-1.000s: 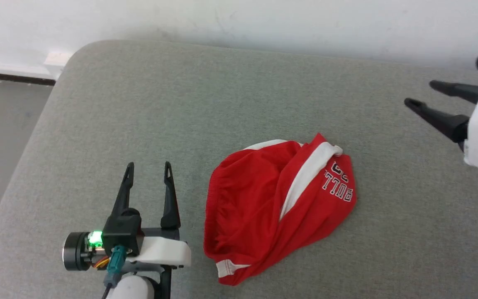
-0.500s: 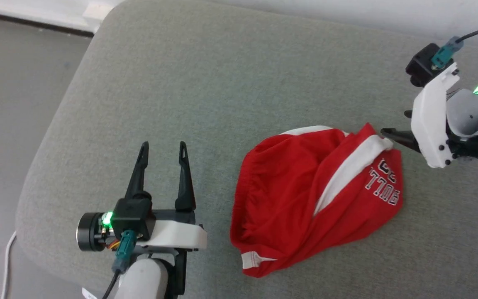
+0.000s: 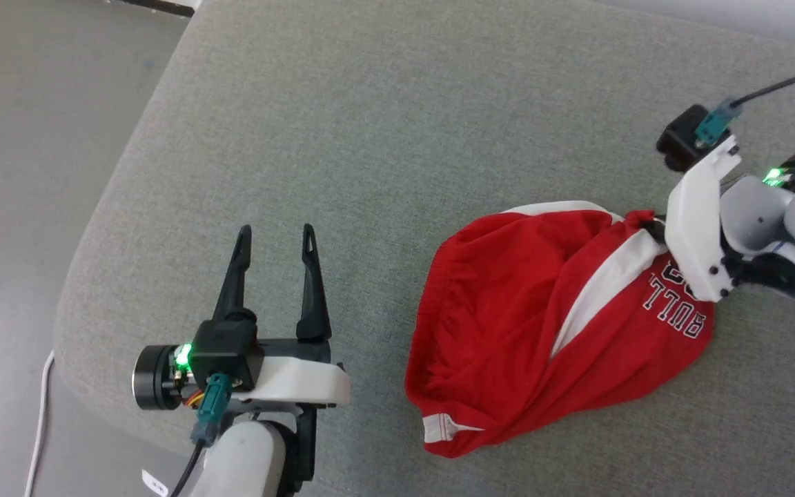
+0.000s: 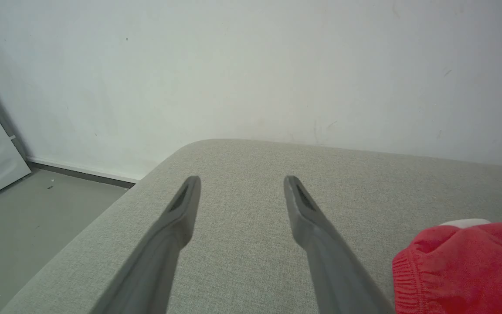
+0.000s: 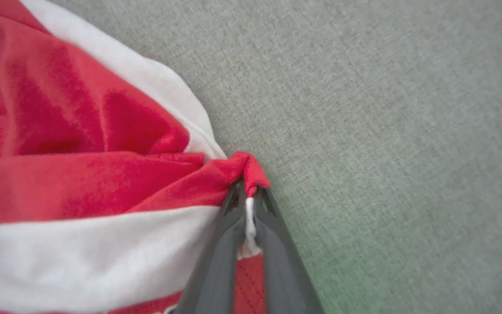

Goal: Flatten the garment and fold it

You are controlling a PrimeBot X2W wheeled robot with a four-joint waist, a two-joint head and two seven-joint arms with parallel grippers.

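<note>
Your right gripper [image 5: 247,192] was clamped on a bunched corner of the shorts [image 3: 542,324], with red cloth and a sliver of white trim pinched between its two fingers. That corner was the end of the heap nearest the cushion's right side. I judge the choice sound. The white stripe [image 3: 604,283] ended there, beside the lettering [image 3: 677,310], so it was probably a leg hem that could be drawn outward to open the heap.

The shorts lay crumpled and twisted over themselves on the right half of the cushion [image 3: 370,138], well in from its rounded left corner. Their gathered waistband [image 3: 432,310] curved along the side facing the left edge. Nothing was flat yet, and no fold had begun.

Your left gripper [image 3: 275,238] hovered over bare cushion toward the left edge, fingers apart and holding nothing, on the waistband's side of the shorts but not touching them. It looked placed to take that waistband as an anchor. The right pinch was thin, so a hard pull might slip it free.
</note>
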